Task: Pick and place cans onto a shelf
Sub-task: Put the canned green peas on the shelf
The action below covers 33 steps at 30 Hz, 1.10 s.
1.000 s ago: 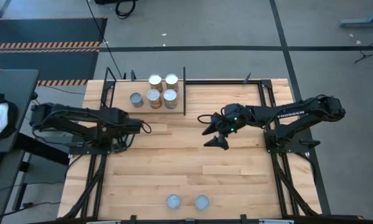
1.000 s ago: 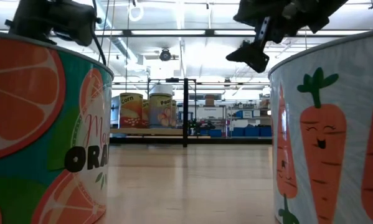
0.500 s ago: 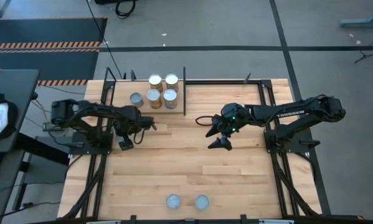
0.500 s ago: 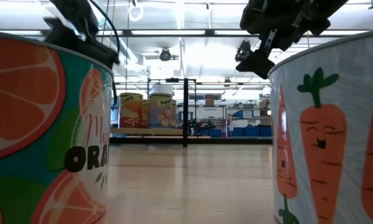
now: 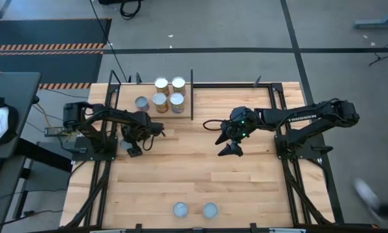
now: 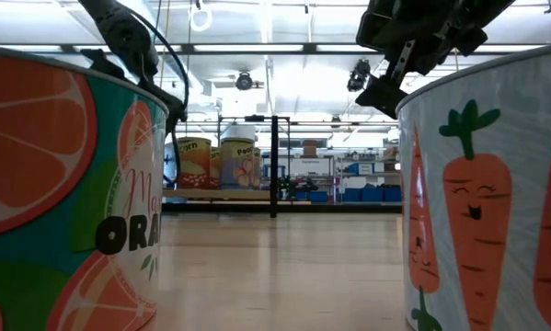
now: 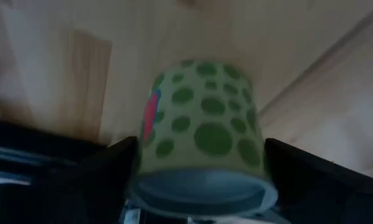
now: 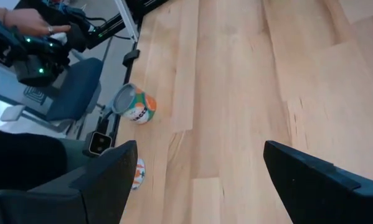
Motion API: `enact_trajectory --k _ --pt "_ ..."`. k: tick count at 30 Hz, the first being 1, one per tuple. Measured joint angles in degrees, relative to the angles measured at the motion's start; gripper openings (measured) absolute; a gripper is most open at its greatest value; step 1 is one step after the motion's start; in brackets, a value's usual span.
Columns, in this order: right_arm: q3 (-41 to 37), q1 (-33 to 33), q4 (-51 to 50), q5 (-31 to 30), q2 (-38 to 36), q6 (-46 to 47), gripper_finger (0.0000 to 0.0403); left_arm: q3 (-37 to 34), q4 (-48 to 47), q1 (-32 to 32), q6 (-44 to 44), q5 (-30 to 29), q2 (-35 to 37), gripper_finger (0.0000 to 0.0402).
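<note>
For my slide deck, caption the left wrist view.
Open left tool straddling a green-dotted can above the wooden table.

Bright, even overhead light from the ceiling strips (image 6: 257, 48) floods the room, with soft shadows on the table (image 5: 194, 175). Up close, the green-dotted can (image 7: 202, 137) looks smeared, perhaps motion blur. It bulges, out of focus.

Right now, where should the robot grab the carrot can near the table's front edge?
By its curved side wall, coming straight down from above. The carrot can stands upright, round top up, with the orange can close beside it, so fingers fit better front and back than between them.
</note>
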<state>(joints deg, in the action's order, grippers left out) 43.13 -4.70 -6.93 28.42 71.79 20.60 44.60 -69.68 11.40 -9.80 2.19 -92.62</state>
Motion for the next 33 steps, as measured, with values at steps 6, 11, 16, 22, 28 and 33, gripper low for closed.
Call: enact_trajectory --k 6,11,16,22,28,33 --pt "0.0 -0.4 0.7 0.0 0.0 -0.8 0.0357 0.2 -2.2 0.0 0.6 0.1 0.0 0.0355" --pt "0.0 -0.4 0.1 0.0 0.0 -0.7 0.0357 0.2 -1.7 0.0 1.3 0.7 0.0 0.0338" --pt "0.0 -0.5 -1.8 0.0 -0.2 -1.6 0.0357 0.3 -4.7 0.0 -0.3 0.6 0.0 0.0282" --pt "0.0 -3.9 -4.6 -0.2 -3.8 -2.3 0.0357 10.8 -15.1 0.9 -4.5 -1.7 0.8 0.0282" --pt "0.0 -10.3 -4.2 -0.3 -7.1 -2.2 0.0357 30.9 -20.0 10.5 -8.5 -8.8 3.2 0.0282" --pt "0.1 -16.5 -2.1 -0.8 -7.1 0.2 0.0357 41.5 -18.4 27.4 -10.9 -11.2 2.5 0.0282"
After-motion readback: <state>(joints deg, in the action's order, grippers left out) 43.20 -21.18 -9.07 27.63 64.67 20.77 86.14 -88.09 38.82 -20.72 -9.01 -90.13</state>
